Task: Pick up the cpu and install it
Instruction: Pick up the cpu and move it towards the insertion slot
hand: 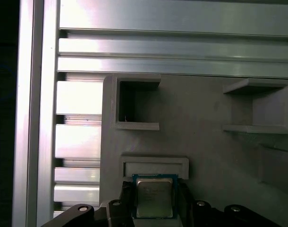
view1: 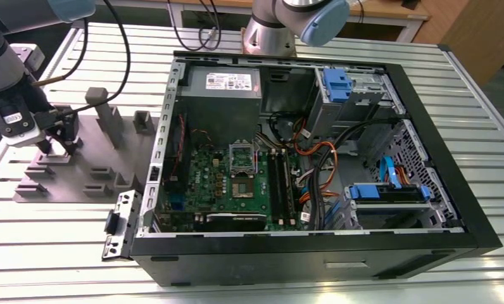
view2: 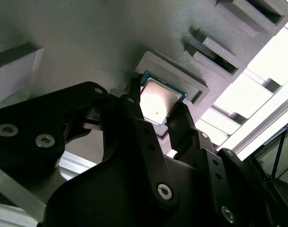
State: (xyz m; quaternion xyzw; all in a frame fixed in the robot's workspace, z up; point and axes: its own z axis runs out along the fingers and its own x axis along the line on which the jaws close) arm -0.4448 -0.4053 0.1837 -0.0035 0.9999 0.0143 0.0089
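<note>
The cpu (view2: 157, 98) is a small square chip with a silver top and a thin green rim. In both wrist views it sits between my two black fingers, just beside a raised grey pocket (hand: 155, 166) of the fixture plate. My gripper (view2: 159, 109) is shut on the cpu, one finger against each of two opposite edges. In the exterior view my gripper (view1: 56, 149) hangs low over the grey fixture plate (view1: 75, 180) at the exterior view's left, well apart from the open computer case (view1: 320, 158). The motherboard's socket (view1: 242, 168) lies in the left half of the case.
Upright grey blocks (view1: 108, 120) stand on the fixture plate between my gripper and the case wall. Cables (view1: 315, 158), blue drive brackets (view1: 387, 192) and a power supply (view1: 222, 85) crowd the case. A second arm's base (view1: 273, 31) stands behind it. The table is slatted aluminium (view1: 49, 228).
</note>
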